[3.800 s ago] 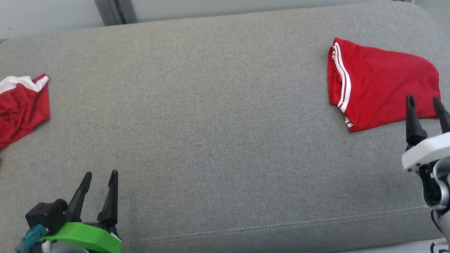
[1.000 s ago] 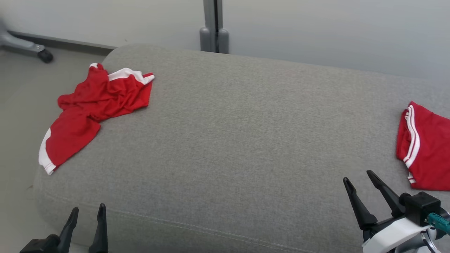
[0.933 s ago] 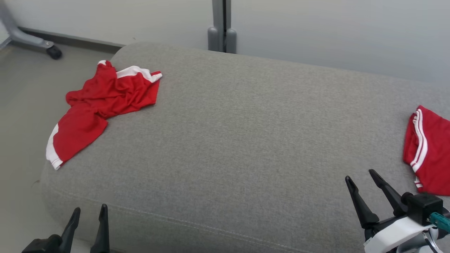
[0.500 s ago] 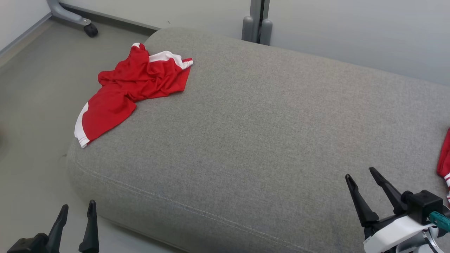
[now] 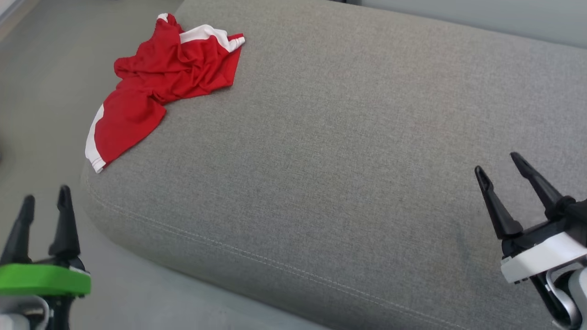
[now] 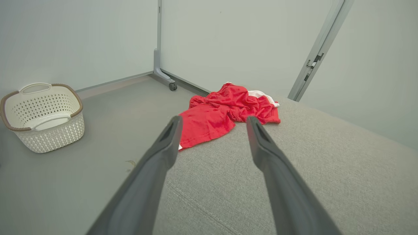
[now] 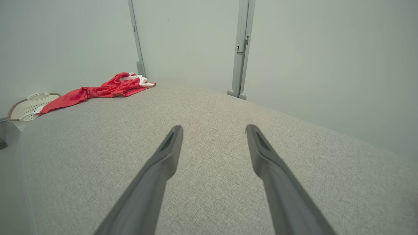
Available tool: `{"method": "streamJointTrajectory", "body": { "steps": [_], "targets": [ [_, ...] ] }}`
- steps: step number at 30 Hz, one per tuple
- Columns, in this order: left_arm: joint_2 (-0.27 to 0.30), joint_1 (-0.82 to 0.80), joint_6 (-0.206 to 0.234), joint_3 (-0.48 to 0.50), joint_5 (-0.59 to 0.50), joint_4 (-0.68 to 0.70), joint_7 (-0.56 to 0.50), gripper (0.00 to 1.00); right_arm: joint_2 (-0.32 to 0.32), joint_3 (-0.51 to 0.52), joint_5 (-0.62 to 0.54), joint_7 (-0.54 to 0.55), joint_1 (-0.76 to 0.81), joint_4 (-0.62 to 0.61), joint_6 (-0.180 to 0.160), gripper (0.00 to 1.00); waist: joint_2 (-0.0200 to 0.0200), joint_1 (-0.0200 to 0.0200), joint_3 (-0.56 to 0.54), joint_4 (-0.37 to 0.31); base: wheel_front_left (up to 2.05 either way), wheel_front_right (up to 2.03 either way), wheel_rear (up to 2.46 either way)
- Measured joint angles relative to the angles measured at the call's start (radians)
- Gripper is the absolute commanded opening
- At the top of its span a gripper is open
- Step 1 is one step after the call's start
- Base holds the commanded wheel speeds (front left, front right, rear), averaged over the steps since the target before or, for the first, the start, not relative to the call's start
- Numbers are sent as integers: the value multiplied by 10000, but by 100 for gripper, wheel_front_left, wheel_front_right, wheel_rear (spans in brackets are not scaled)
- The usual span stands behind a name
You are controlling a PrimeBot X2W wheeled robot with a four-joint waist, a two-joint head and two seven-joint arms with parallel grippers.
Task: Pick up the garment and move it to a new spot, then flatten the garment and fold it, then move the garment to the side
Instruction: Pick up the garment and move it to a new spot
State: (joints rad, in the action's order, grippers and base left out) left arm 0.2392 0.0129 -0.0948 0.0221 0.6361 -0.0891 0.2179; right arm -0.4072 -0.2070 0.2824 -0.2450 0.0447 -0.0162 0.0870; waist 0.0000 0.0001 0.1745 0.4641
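The red garment (image 5: 156, 78) lies crumpled at the far left corner of the grey cushion (image 5: 330, 151). One white-edged part of it hangs over the left edge toward the floor (image 5: 41, 91). Both claws are empty and spread wide. The left gripper (image 5: 46, 193) hangs off the cushion's near left corner, above the floor. The right gripper (image 5: 496, 162) hovers over the near right side of the cushion. Both are well apart from the cloth.

The overhang looks like the main hazard. A nudge from a finger, or a pinch on one loose fold, could drag the bunch over the edge and drop it to the floor beside the white basket (image 6: 42, 114). Because the cloth is bunched, a grasp may catch several layers or only the trim. It would then lift twisted and be harder to flatten. Fingers driven too deep could dig into the cushion fabric. The left arm could also clip the rounded corner on its way in.

No brand, label or writing can be read on the garment, cushion or basket. The white bands are plain, and the green collar (image 5: 41, 279) on the left gripper shows no mark.
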Motion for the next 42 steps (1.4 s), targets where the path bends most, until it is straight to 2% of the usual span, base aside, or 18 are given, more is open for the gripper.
{"method": "streamJointTrajectory", "body": {
  "steps": [6, 11, 14, 17, 21, 28, 32, 42],
  "targets": [
    [654, -1734, -35, 199, 499, -199, -782, 100, -458, 130, -130, 295, -466, -662, 10, 100, 0, 0, 814, -94, 0, 0, 0],
    [899, -3085, -35, 320, 1041, -1074, -1799, 100, -598, -42, -345, 648, -782, -1246, 98, 100, 0, 0, 1506, -215, 0, 0, 0],
    [909, -3973, -4, 598, 1707, -1641, -2324, 100, -690, -142, -393, 800, -1022, -1611, 102, 100, 0, 0, 1927, -318, 0, 0, 0],
    [903, -4777, 217, 727, 2130, -2268, -2894, 100, -773, -138, -453, 988, -1210, -2004, 117, 100, 0, 0, 2344, -441, 0, 0, 0],
    [897, -5515, 477, 802, 2320, -2974, -3419, 100, -997, 29, -510, 1225, -1389, -2460, 115, 100, 0, 0, 2901, -621, 0, 0, 0],
    [777, -6850, 602, 711, 2334, -4023, -3662, 100, -1383, 548, -625, 1522, -1650, -3122, 65, 100, 0, 1, 4005, -940, 0, 0, 0],
    [545, -7303, 596, 554, 2326, -4510, -3651, 100, -1536, 765, -640, 1684, -1649, -3325, -88, 100, 0, 1, 4431, -1073, 0, 0, 0],
    [518, -7871, 548, 368, 2071, -5877, -3382, 100, -1613, 940, -640, 1929, -1639, -3693, -182, 100, 0, 0, 4908, -1238, 0, 0, 0]
  ]
}}
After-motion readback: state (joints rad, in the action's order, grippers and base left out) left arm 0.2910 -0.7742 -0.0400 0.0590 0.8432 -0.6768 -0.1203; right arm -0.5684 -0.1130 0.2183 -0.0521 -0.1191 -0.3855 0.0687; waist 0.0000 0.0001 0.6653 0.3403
